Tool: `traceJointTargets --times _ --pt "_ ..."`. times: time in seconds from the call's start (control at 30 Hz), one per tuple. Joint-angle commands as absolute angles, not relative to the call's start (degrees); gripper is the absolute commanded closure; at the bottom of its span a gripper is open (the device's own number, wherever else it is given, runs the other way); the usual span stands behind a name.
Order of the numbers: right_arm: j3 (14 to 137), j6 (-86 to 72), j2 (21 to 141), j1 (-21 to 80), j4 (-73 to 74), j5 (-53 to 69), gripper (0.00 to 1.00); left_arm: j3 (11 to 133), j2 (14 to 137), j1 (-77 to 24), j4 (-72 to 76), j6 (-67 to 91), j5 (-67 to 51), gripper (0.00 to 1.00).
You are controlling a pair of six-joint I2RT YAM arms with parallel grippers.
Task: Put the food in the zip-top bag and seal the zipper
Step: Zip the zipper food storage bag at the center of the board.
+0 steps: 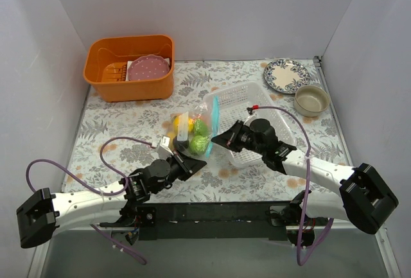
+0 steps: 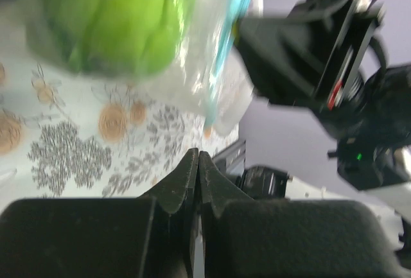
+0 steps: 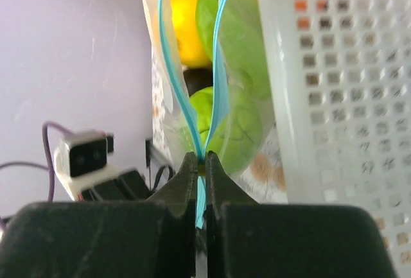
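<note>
The clear zip-top bag point(image 1: 192, 130) lies in mid-table against the white basket, with yellow and green food point(image 1: 199, 143) inside. My right gripper point(image 1: 216, 140) is shut on the near end of the teal zipper point(image 3: 201, 162). Above the jaws the two strips point(image 3: 173, 79) stand apart. Through that gap I see a yellow piece point(image 3: 186, 27), green pieces point(image 3: 237, 40), a dark ball point(image 3: 196, 79) and a bit of orange. My left gripper point(image 1: 194, 157) is shut, its tips point(image 2: 198, 157) just below the bag's corner point(image 2: 225, 108). Nothing shows between them. A green piece point(image 2: 109, 21) is at the top left of the left wrist view.
The white mesh basket point(image 1: 253, 124) stands right of the bag, close to my right gripper. An orange tub point(image 1: 131, 66) with a pink plate is at the back left. A blue patterned plate point(image 1: 286, 74) and a beige bowl point(image 1: 312, 100) are at the back right.
</note>
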State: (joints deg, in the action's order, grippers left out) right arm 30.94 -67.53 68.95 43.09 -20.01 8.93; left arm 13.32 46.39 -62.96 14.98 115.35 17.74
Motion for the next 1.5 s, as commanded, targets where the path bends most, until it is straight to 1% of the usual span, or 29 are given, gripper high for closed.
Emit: traceJointTargets --times 0.0,0.1,0.2,0.33,0.37,0.4,0.43,0.47,0.5,0.57,0.6,0.63,0.67,0.7,0.83,0.93,1.07,1.1,1.17,1.2,1.33,1.47 --pt "31.5 -67.4 67.3 40.9 -27.2 -2.4 0.99 14.8 46.4 -65.6 13.0 114.6 16.3 1.00" --pt "31.7 -67.7 67.5 40.8 -27.2 -1.7 0.98 15.0 46.4 -66.2 12.8 114.2 17.0 1.00" --pt "33.5 -66.5 67.6 40.8 -24.5 -0.4 0.91 14.9 45.4 -66.2 12.1 114.2 18.3 1.00" --pt "35.8 -63.0 67.8 40.8 -19.6 3.0 0.88 15.4 44.5 -66.3 10.4 114.1 20.6 1.00" --pt "36.3 -62.3 67.9 40.8 -18.2 4.8 0.88 15.6 44.3 -66.2 9.5 114.0 21.3 0.97" --pt "37.1 -61.7 67.8 40.8 -16.5 5.6 0.89 16.1 44.0 -66.2 9.3 113.3 21.8 0.76" --pt "36.9 -61.5 67.5 40.9 -14.8 6.6 0.89 16.1 43.8 -66.3 9.2 113.0 23.2 0.68" --pt "36.5 -61.6 67.2 40.9 -14.8 8.5 0.90 16.3 43.5 -66.2 9.5 112.7 23.7 0.64" --pt "36.0 -61.8 66.2 40.9 -14.9 9.1 0.90 16.2 43.3 -66.2 9.9 111.9 24.1 0.54" --pt "34.4 -62.5 65.2 41.0 -14.7 10.6 0.90 15.9 43.2 -66.2 12.5 111.3 24.6 0.39" --pt "34.1 -62.5 64.9 40.8 -14.3 11.2 0.90 15.8 43.2 -66.2 13.2 111.0 24.7 0.33" --pt "34.0 -62.5 64.3 41.0 -13.7 11.5 0.90 15.7 43.4 -66.2 13.8 110.8 24.7 0.17" --pt "33.9 -62.5 63.9 41.0 -12.8 12.2 0.91 15.9 44.0 -66.2 14.2 110.8 24.9 0.12" --pt "33.8 -62.6 63.5 41.0 -12.7 12.6 0.91 16.2 44.3 -66.2 14.5 110.9 24.9 0.10" --pt "33.1 -62.7 62.5 41.2 -12.6 13.9 0.91 16.5 46.1 -66.2 17.0 110.2 24.9 0.10" --pt "33.5 -62.4 62.7 41.3 -12.0 15.4 0.91 18.1 48.0 -66.2 17.8 109.4 24.7 0.13" --pt "33.6 -62.2 62.8 41.4 -11.5 18.3 0.92 18.8 49.7 -66.2 19.1 108.8 25.1 0.29" --pt "33.2 -62.2 62.5 41.5 -11.6 18.4 0.92 18.9 50.3 -66.2 19.4 108.8 25.1 0.38" --pt "32.9 -62.3 62.2 41.5 -11.6 18.6 0.92 19.0 50.7 -66.2 19.7 109.3 24.8 0.45" --pt "32.8 -62.2 62.2 41.5 -11.6 18.6 0.92 19.0 51.0 -66.2 19.7 109.6 24.7 0.51" --pt "32.9 -62.2 62.7 41.5 -11.9 19.3 0.93 19.2 51.7 -66.2 20.6 109.4 24.2 0.53" --pt "32.8 -62.7 63.3 41.5 -13.1 19.5 0.93 19.8 53.0 -66.2 20.6 109.4 22.6 0.50"
